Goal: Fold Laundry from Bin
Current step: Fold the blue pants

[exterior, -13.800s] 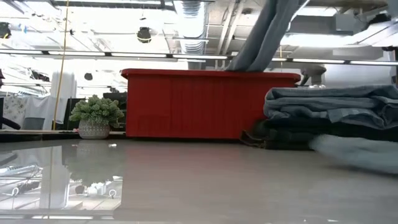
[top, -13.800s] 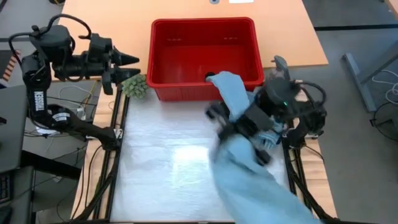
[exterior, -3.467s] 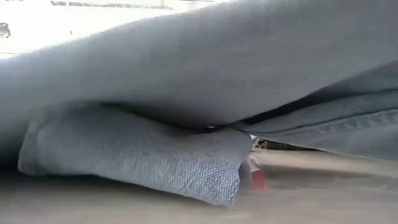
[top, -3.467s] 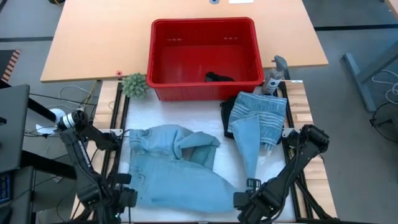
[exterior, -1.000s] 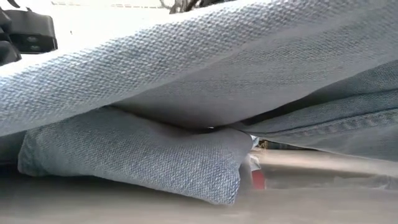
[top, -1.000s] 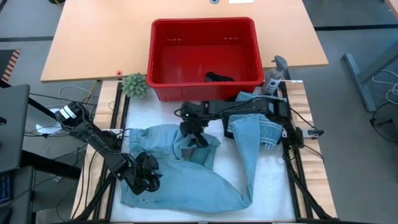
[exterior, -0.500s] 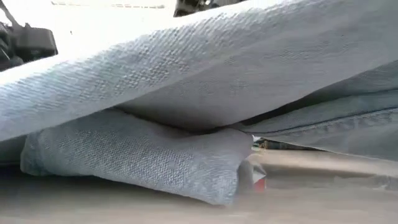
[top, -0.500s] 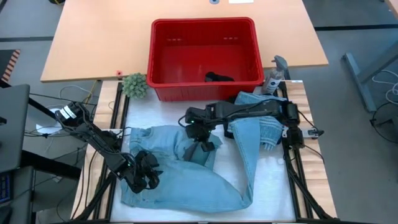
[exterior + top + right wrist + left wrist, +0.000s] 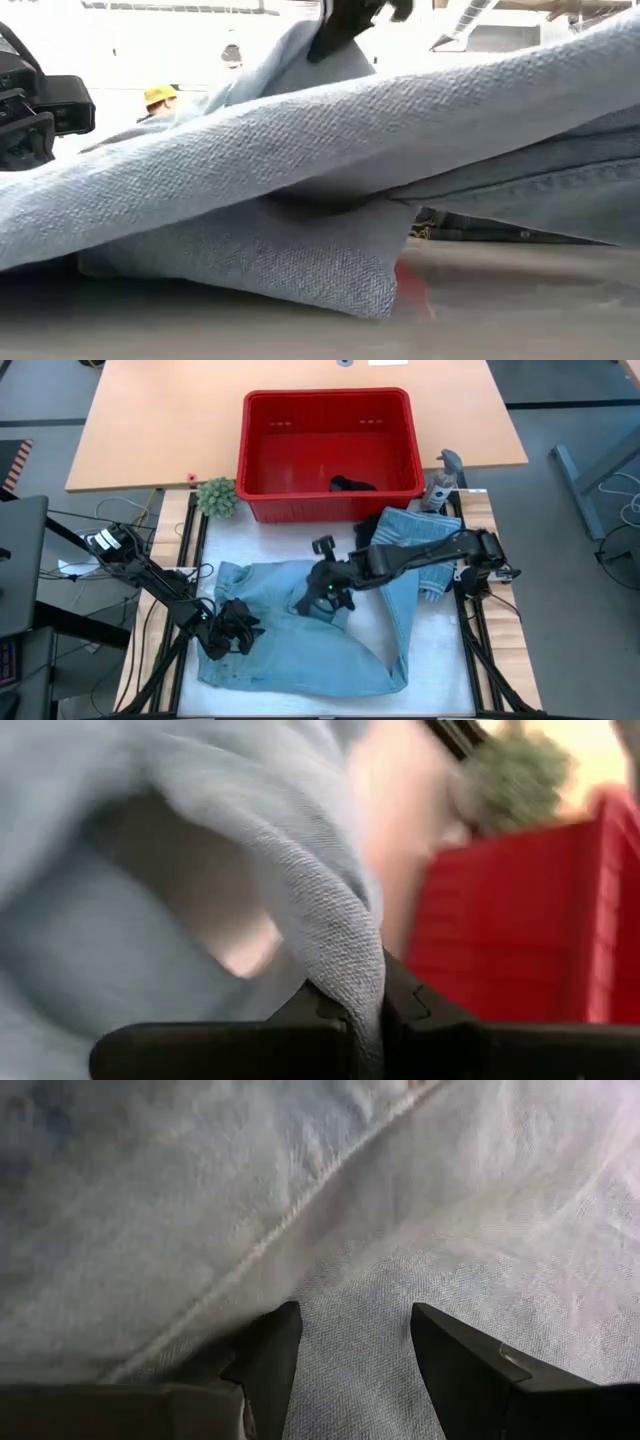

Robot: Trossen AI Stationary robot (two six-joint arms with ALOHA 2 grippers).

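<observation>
Light blue jeans lie spread on the white table, near the red bin, which holds a black garment. My right gripper is shut on a fold in the jeans' middle; in the low view it holds that cloth high. My left gripper stands open and low over the jeans' left edge, its fingers on either side of a stretch of denim beside a seam. More folded denim lies at the right. My right gripper pinches a fold of the jeans' denim between its two shut fingers, slanting down from the table's right side. The fold is raised off the layer below, and the cloth falls away slack from it to the table. Whether my left gripper touches the denim, I cannot tell.
A small green plant stands left of the bin and a spray bottle right of it. The jeans cover most of the table's near half. Both arms reach in over the black frame rails at the table's sides.
My right gripper has come down and turned, and now holds the fold in the jeans' middle, drawing that cloth up off the layer below; the jeans' near part has stayed on the table. My left gripper has sunk lower toward the jeans' left edge.
</observation>
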